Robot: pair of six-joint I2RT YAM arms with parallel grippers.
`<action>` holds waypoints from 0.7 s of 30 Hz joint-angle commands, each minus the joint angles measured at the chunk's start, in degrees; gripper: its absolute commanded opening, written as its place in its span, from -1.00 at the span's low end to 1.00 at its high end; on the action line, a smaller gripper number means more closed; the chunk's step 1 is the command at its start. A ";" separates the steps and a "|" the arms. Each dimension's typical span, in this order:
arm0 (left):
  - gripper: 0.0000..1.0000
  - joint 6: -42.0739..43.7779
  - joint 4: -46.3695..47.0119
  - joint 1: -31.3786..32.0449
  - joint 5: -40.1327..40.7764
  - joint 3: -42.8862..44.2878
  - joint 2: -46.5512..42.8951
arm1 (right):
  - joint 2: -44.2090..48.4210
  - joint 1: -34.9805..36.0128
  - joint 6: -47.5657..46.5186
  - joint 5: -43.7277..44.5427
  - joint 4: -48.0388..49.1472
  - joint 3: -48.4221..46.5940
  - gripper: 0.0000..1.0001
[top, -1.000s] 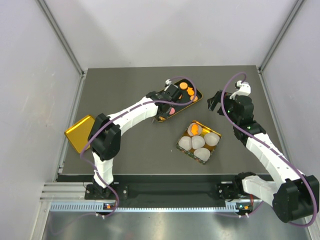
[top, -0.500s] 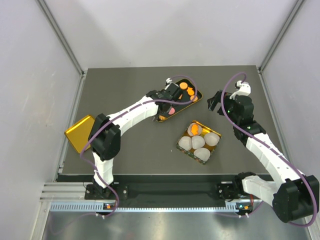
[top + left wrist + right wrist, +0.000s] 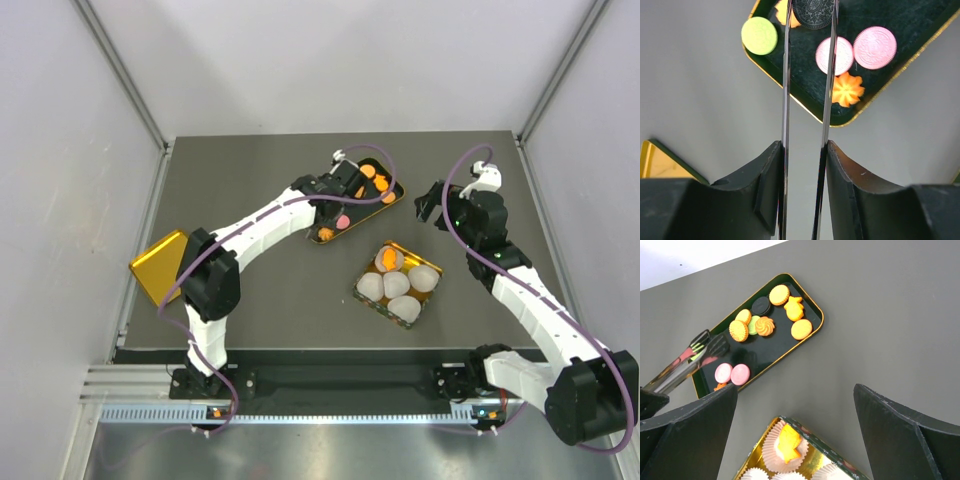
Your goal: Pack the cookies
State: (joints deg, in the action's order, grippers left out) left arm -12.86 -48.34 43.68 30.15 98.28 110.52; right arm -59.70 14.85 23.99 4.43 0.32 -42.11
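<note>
The cookies lie in a black gold-rimmed tray: orange ones at its far end, two pink ones, and a green one. My left gripper is shut on metal tongs and hangs over the tray's middle. A dark patterned cookie sits between the tong tips; I cannot tell if it is pinched. Another black cookie lies in the tray. My right gripper is open and empty, right of the tray. A fish-shaped orange cookie sits in a paper cup.
A gold tin holding several white paper cups stands in front of the tray, near the right arm. Its gold lid lies at the table's left edge. Grey walls close in the table at the back and sides.
My left gripper with the tongs has risen slightly over the tray, uncovering more of the orange cookies. The right arm has not moved.
</note>
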 commanded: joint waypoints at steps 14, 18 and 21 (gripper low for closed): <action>-0.17 -6.56 -1.15 12.91 -10.37 -0.63 -13.13 | 1.69 0.09 -0.44 4.88 -2.33 -3.68 1.00; -0.17 -8.75 0.87 16.34 -12.48 -2.21 -13.93 | 2.31 0.00 -0.35 7.00 -3.13 -3.68 0.99; -0.17 -10.16 2.01 18.89 -14.06 -3.27 -13.84 | 2.66 -0.09 -0.17 9.37 -4.36 -3.95 0.99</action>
State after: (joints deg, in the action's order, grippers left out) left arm -20.36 -49.60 60.60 18.50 96.12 98.45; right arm -58.89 14.85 24.03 10.11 -3.53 -42.50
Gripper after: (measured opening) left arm 0.419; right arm 0.996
